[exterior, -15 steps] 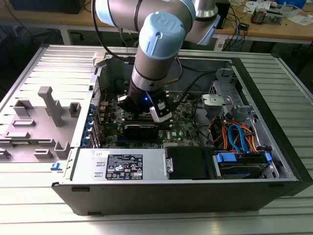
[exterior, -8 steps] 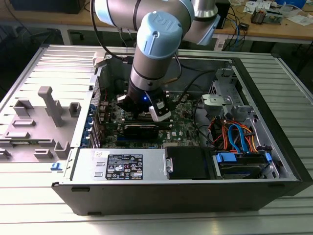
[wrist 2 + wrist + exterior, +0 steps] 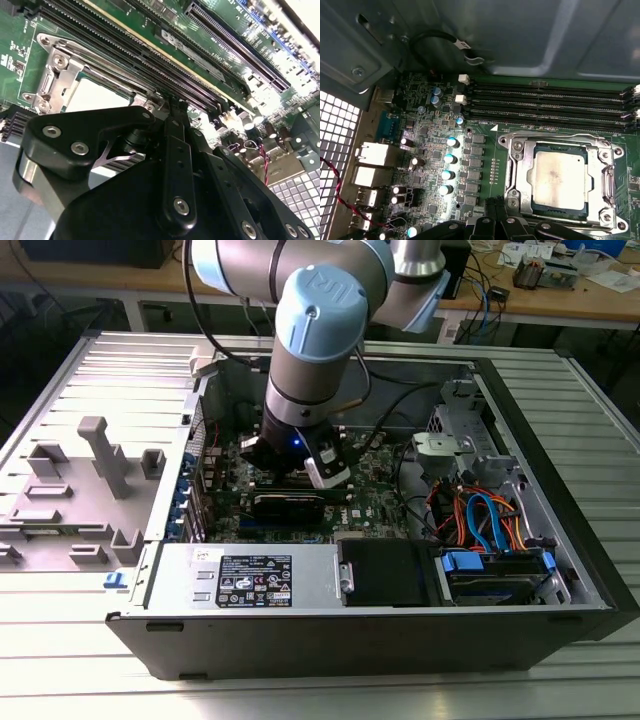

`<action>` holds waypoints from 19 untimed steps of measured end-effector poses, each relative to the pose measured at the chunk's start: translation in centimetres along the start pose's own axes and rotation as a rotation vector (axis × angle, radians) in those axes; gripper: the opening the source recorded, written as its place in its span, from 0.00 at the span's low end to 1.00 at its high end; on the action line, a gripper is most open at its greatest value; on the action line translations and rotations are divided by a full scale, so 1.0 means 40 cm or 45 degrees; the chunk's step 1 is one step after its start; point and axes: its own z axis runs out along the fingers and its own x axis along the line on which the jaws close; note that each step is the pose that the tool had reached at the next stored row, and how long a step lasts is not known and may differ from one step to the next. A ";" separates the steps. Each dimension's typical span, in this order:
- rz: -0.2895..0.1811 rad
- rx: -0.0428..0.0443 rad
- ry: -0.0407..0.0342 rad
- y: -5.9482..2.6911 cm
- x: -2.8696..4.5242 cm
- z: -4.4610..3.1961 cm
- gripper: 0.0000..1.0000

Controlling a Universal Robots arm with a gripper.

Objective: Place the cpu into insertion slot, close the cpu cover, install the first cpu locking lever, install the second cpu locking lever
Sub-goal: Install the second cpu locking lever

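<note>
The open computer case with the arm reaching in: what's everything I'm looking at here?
computer case: one, black and grey, on a ridged grey table
circuit board: one, green, on the case floor
cpu: one, dull silver, seated in its insertion slot
cpu cover: one, silver-grey, closed around the cpu
memory slots: several, black, beside the cpu cover
cables: several, orange and blue, exterior view's right
robot arm: one, grey and blue, reaching into the case
gripper: one, black, near the cpu cover

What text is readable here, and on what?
None is readable.
Black label on the case's grey cover, exterior view: too small.
Lettering on the green circuit board, second wrist view: blurred.
Tag on the black cable, first wrist view: too small.
</note>
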 end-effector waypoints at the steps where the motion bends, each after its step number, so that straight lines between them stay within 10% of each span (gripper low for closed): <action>1: 0.000 0.000 -0.0010 0.000 0.001 0.000 0.11; 7: 0.001 0.022 -0.0058 0.001 0.001 0.000 0.11; 19: 0.002 0.028 -0.0056 0.014 0.006 -0.041 0.11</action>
